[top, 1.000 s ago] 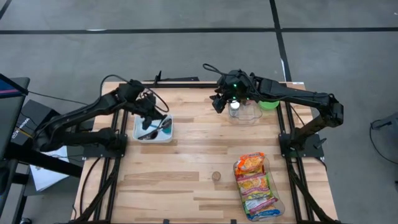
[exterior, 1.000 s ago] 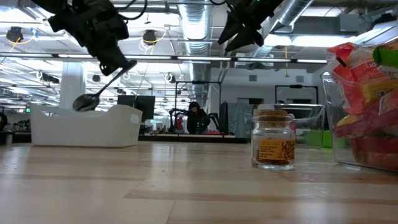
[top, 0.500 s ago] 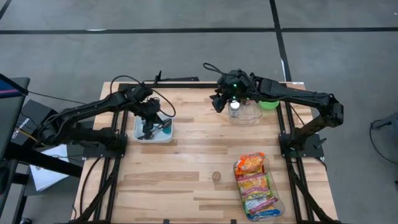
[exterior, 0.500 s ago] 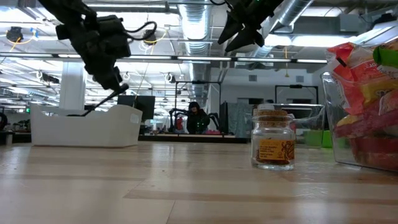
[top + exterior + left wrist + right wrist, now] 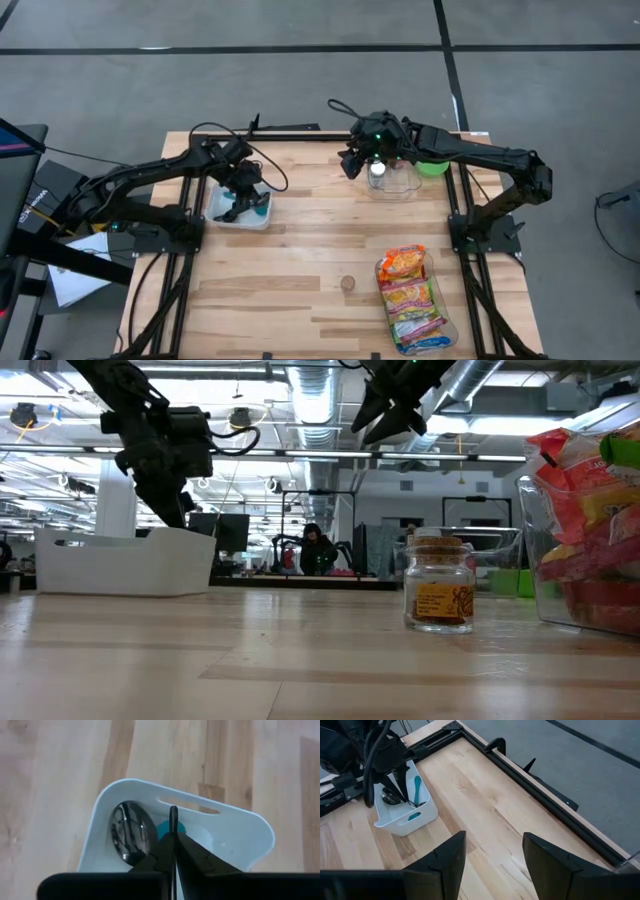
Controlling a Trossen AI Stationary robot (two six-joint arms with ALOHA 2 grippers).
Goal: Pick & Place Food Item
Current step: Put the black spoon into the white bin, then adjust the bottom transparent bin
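Observation:
My left gripper [image 5: 240, 197] reaches down into the white bin [image 5: 222, 214] at the table's left, shut on a metal spoon [image 5: 127, 834]. The spoon's bowl is down inside the bin beside a teal utensil [image 5: 416, 785]. My right gripper [image 5: 492, 862] hangs open and high over the far middle of the table, next to a clear tub [image 5: 395, 180]. A small glass jar [image 5: 437, 592] stands on its base on the near middle of the table. Coloured food packets [image 5: 408, 295] lie in a clear container at the near right. My left gripper pinches the spoon's thin handle [image 5: 173, 822] between its two shut fingers, coming from above and slanting down. The handle's tip pokes out past the fingertips. The bowl [image 5: 127, 834] is low in the bin; whether it rests on the floor I cannot tell.
A green bowl [image 5: 432, 167] sits at the far right behind the clear tub. Bare wooden tabletop [image 5: 320, 240] lies between the bin, the jar and the packet container. Black frame rails [image 5: 535, 775] run along the table's far edge.
My left gripper has gone down into the bin and tipped steeper, still shut on the spoon. The spoon's bowl, first above the bin's rim, has sunk inside it. The bin has slid and turned a little toward the table's left edge.

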